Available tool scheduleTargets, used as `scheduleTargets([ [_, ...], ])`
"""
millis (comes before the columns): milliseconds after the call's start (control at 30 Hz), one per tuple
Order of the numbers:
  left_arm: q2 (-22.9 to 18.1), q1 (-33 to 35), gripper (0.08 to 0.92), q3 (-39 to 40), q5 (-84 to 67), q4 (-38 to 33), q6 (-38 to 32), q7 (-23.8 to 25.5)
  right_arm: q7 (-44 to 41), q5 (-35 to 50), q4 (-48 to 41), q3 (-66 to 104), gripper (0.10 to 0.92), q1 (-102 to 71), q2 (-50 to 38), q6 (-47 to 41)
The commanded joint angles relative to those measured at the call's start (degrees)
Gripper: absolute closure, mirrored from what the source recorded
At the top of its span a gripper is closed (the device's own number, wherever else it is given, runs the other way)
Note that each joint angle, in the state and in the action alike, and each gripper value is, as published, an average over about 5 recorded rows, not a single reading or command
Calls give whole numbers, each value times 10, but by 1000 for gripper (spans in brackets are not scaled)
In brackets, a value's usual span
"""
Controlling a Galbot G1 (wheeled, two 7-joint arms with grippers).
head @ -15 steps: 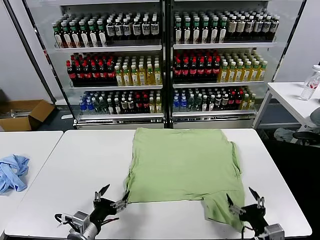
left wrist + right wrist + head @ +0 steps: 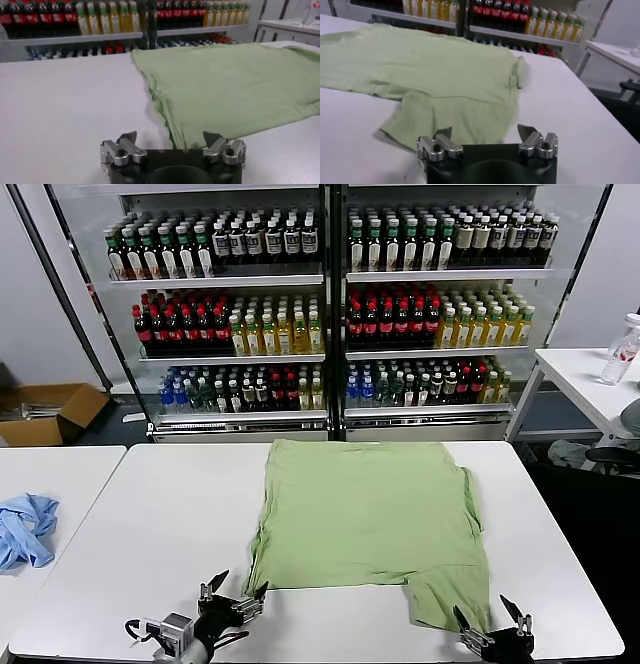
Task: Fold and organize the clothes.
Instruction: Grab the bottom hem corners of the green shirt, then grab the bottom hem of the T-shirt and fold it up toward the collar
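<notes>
One of the clothes, a plain light green short-sleeved shirt [image 2: 370, 504], lies spread flat on the white table [image 2: 150, 514]. One sleeve flap reaches toward the front edge at the right. My left gripper [image 2: 238, 586] stands open low over the table at the shirt's near left corner. In the left wrist view the shirt [image 2: 235, 85] has its corner edge running between the spread fingers of the left gripper [image 2: 170, 136]. My right gripper [image 2: 484, 612] is open at the tip of the sleeve flap. The right wrist view has the shirt [image 2: 435, 70] just ahead of the right gripper [image 2: 484, 131]. Neither holds anything.
A crumpled blue cloth [image 2: 25, 529] lies on a second table at the left. Glass-fronted shelves of bottles [image 2: 330, 314] stand behind the table. A cardboard box [image 2: 50, 412] sits on the floor at far left. Another white table with a bottle [image 2: 620, 349] is at far right.
Both grippers have dropped lower and drawn back toward the table's near edge, still open. The shirt has not moved.
</notes>
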Motion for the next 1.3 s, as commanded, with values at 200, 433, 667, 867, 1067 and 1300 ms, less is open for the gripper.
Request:
scheduleTargets([
  [200, -12, -17, 362, 8, 6, 28, 4, -4, 1, 43, -28, -14, 448, 20, 1, -5],
  [433, -20, -23, 553, 13, 28, 45, 0, 4, -7, 78, -32, -29, 656, 48, 2, -15],
  [667, -18, -17, 761, 9, 50, 36, -7, 20, 1, 69, -6, -26, 856, 38, 13, -10],
  [867, 10, 33, 907, -38, 66, -23, -20, 21, -12, 33, 75, 7, 921, -26, 3, -12],
  [1067, 49, 167, 919, -148, 57, -101, -30, 38, -36, -3, 160, 30, 921, -120, -13, -15],
  [1300, 63, 297, 919, -236, 41, -195, -29, 43, -35, -20, 217, 52, 921, -177, -23, -22],
])
